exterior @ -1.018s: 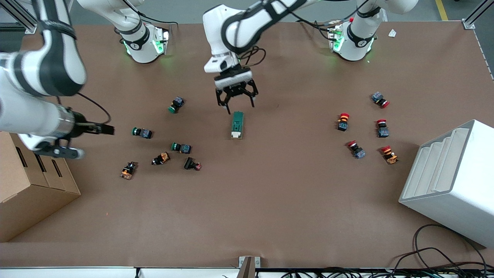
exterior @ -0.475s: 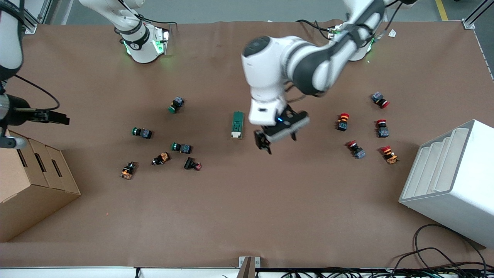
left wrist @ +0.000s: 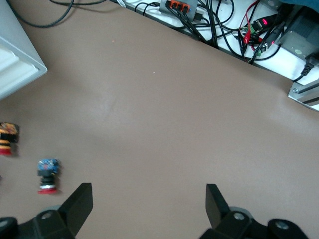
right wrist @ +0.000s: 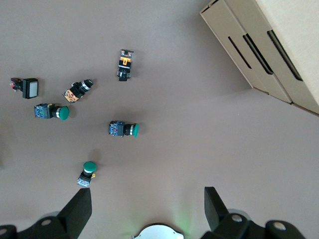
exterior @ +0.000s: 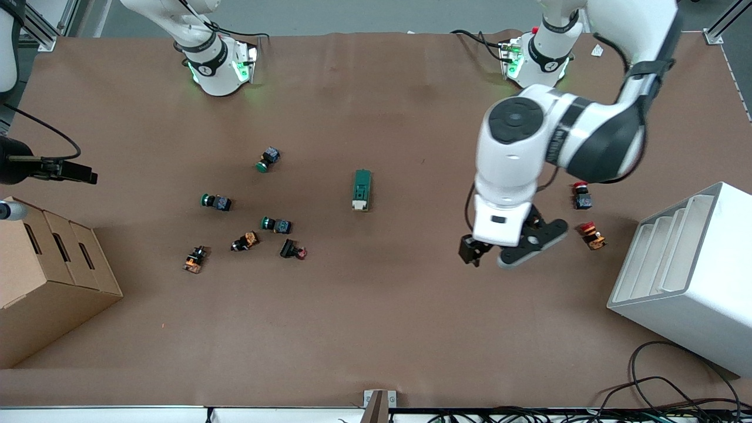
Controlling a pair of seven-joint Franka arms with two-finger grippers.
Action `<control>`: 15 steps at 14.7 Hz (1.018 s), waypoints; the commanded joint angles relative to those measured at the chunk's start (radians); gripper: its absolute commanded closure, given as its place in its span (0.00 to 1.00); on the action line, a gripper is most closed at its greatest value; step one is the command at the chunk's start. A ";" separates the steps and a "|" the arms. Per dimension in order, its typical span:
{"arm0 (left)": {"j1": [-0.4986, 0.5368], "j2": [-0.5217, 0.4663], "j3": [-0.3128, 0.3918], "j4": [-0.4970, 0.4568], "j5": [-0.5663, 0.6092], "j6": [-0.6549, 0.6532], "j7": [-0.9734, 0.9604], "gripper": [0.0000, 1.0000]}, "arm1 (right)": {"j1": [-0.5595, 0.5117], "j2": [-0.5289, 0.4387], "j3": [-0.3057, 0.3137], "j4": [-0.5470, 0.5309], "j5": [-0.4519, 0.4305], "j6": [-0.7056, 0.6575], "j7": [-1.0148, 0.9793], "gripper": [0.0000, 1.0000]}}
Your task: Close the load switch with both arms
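The load switch [exterior: 362, 190], a dark green block with a white piece at its end nearer the front camera, lies alone mid-table with neither gripper touching it. It is out of both wrist views. My left gripper [exterior: 499, 254] hangs open over bare table between the switch and the red buttons. In the left wrist view, the left gripper [left wrist: 148, 199] has only brown table between its fingers. My right gripper [exterior: 81, 174] is up at the right arm's end of the table, beside the cardboard box. In the right wrist view, the right gripper [right wrist: 148, 199] is open and holds nothing.
Several green and orange push buttons [exterior: 276, 224] [right wrist: 123, 129] lie toward the right arm's end. Red-capped buttons [exterior: 582, 195] [left wrist: 48, 174] lie toward the left arm's end. A cardboard box [exterior: 47, 276] and a white stepped bin [exterior: 687, 276] stand at the two ends.
The left gripper has swung from just over the load switch toward the left arm's end of the table. The right gripper has drawn back toward the table's edge. The switch has not moved.
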 commanded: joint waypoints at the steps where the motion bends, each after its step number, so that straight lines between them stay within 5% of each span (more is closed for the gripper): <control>1: -0.011 -0.132 0.100 -0.025 -0.183 -0.032 0.150 0.00 | 0.000 0.023 0.016 0.055 -0.013 -0.030 0.011 0.00; 7: -0.019 -0.320 0.274 -0.054 -0.384 -0.183 0.532 0.00 | 0.003 0.009 0.022 0.058 0.019 -0.065 0.026 0.00; 15: 0.036 -0.419 0.456 -0.054 -0.584 -0.360 0.936 0.00 | 0.049 -0.130 -0.027 -0.067 0.037 -0.041 0.017 0.00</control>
